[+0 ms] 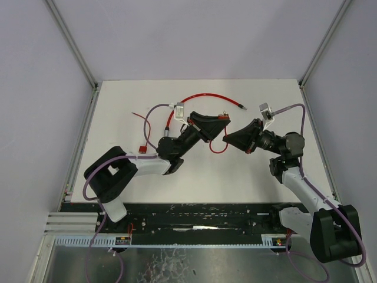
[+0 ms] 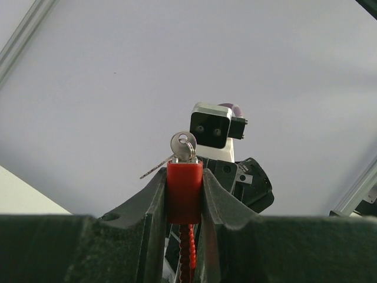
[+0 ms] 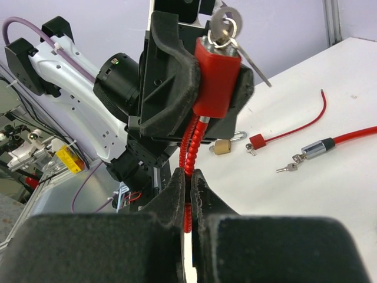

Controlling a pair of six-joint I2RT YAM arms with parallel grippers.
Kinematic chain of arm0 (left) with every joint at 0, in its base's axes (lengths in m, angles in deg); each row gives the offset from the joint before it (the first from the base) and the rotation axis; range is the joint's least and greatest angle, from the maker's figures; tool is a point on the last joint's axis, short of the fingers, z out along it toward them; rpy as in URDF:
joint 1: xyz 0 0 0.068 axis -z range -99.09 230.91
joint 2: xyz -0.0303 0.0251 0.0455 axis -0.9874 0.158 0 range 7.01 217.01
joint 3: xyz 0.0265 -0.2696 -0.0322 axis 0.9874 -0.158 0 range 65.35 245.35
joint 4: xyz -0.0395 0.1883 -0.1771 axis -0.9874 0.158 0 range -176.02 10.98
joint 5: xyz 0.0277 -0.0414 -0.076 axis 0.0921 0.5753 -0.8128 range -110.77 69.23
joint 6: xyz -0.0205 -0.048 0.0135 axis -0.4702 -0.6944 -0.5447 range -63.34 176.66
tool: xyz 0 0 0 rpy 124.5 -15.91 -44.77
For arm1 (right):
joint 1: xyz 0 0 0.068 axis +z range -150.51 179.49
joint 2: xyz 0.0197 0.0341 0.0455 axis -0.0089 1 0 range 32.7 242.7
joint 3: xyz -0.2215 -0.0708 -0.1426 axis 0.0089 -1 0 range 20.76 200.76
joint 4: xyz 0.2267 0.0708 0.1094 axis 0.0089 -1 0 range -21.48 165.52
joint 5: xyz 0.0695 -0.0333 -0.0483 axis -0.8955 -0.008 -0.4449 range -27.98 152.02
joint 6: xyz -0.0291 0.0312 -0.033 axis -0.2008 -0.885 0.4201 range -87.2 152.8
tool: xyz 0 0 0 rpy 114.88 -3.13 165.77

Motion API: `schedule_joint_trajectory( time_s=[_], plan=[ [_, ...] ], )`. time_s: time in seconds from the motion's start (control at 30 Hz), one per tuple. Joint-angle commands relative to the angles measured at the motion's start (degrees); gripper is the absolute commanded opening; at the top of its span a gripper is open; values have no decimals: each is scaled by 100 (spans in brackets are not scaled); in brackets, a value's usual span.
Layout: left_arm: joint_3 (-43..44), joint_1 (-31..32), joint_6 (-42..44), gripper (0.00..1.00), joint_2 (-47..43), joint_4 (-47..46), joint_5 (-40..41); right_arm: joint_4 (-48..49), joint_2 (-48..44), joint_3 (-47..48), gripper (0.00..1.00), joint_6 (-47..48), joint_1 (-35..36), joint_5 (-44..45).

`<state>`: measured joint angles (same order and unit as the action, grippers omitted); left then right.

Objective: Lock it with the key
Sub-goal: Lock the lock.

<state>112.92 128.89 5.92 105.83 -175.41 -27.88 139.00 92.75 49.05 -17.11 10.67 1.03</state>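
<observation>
both the left arm (image 1: 147, 164) and the right arm (image 1: 303, 187) have white link shells and black joint housings. the jaws are matte black, thick and wedge-shaped. behind the jaws sits a silver-cased wrist camera (image 2: 212, 127) (black face, two lenses), fed by a purple cable (image 1: 304, 127).

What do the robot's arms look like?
The left arm and right arm are white with chunky black joints. A purple cable loops along each. The left gripper and right gripper are black, with two thick wedge-shaped fingers. A small silver camera box sits on each wrist.
</observation>
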Motion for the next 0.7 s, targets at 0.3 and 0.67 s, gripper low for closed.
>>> schedule_joint_trajectory(
  time_s=[0.3, 0.67],
  plan=[
    [-15, 128, 240, 0, 267, -264, -477, -27, -277, 554, 0, 518, 232, 290],
    [43, 117, 232, 0, 411, -262, -838, 9, -227, 510, 0, 379, -319, 380]
  ],
)
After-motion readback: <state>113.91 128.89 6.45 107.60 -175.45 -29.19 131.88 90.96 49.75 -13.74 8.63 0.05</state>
